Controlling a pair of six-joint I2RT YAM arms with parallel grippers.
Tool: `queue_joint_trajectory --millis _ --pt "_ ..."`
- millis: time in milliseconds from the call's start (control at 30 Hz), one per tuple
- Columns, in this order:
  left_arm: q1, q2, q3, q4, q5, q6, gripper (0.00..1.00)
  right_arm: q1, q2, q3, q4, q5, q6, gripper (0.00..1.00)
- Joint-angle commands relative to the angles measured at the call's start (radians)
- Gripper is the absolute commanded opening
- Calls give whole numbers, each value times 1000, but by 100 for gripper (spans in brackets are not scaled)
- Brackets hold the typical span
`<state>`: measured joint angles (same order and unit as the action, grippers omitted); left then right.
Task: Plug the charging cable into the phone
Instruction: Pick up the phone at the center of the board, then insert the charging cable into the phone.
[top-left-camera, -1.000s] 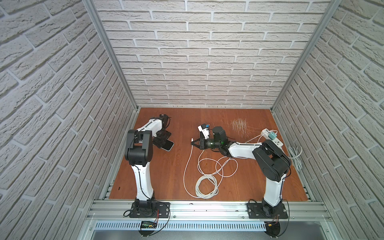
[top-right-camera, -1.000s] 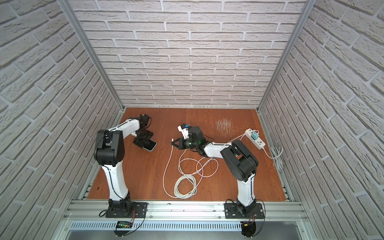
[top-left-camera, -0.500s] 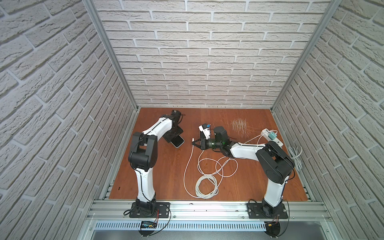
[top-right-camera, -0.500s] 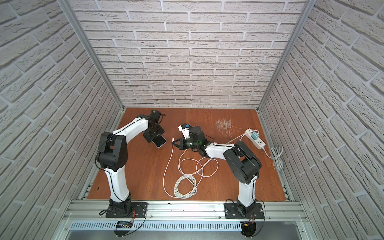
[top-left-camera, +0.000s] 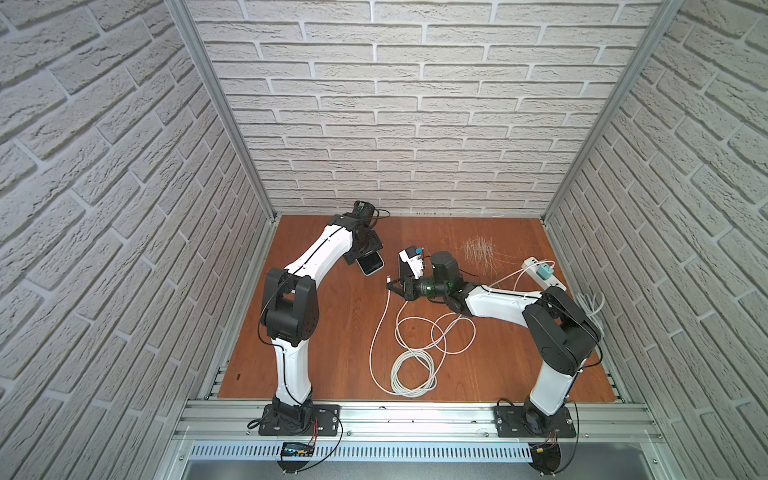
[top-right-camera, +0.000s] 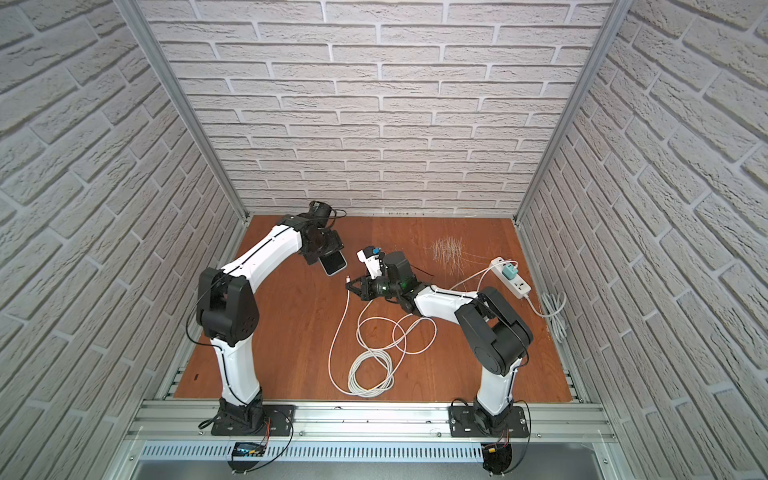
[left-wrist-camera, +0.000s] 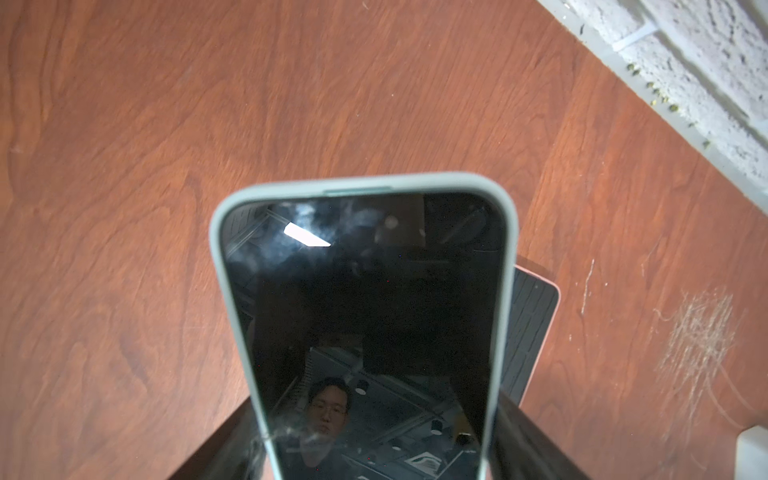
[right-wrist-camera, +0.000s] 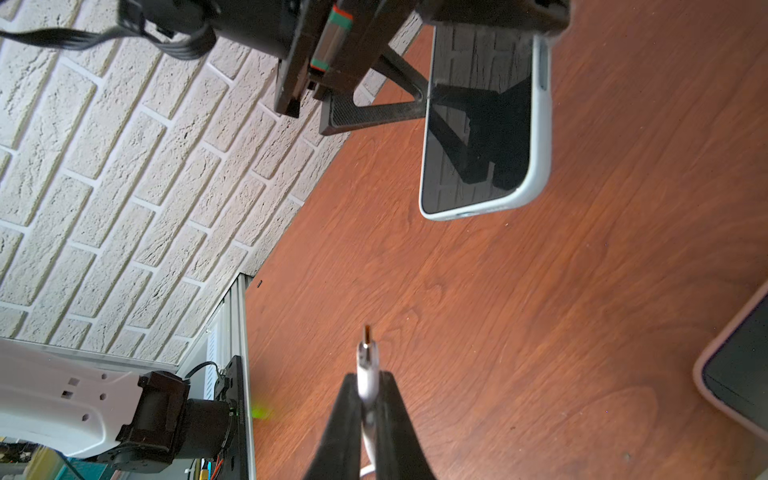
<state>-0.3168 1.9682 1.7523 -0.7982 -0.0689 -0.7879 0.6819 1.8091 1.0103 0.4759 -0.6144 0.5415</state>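
Note:
The phone (top-left-camera: 371, 263) (top-right-camera: 333, 263), with a dark screen and a pale blue-grey case, is held just above the wooden floor at the back, left of middle. My left gripper (left-wrist-camera: 374, 440) (top-left-camera: 362, 252) is shut on its long sides; its free short end (right-wrist-camera: 469, 214) points toward the right arm. The white charging cable (top-left-camera: 411, 370) lies looped on the floor. My right gripper (right-wrist-camera: 369, 380) (top-left-camera: 390, 284) (top-right-camera: 350, 284) is shut on the cable's plug (right-wrist-camera: 365, 353). The metal tip sticks out toward the phone, a short gap away.
A white power strip (top-left-camera: 557, 282) with a teal charger (top-left-camera: 542, 272) sits at the right wall, and the cable runs to it. A scratched patch (top-left-camera: 478, 251) marks the floor at the back. A dark flat thing with a pink rim (left-wrist-camera: 532, 324) (right-wrist-camera: 735, 374) lies by the phone.
My left arm has carried the phone to the right and toward the back, closer to the plug. The right gripper has stayed almost in place with the plug.

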Motion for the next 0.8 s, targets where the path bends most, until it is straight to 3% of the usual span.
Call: queue_joint_trajectory --millis 0,267,767 --pt "-9 -76 14 53 -5 67 32 10 13 36 15 -37 -15 4" --pt "-10 -102 -37 112 98 82 31 10 94 112 -27 -77 -9 3" --pt "-18 -170 -125 177 202 102 31 10 112 125 -30 -80 -6 3"
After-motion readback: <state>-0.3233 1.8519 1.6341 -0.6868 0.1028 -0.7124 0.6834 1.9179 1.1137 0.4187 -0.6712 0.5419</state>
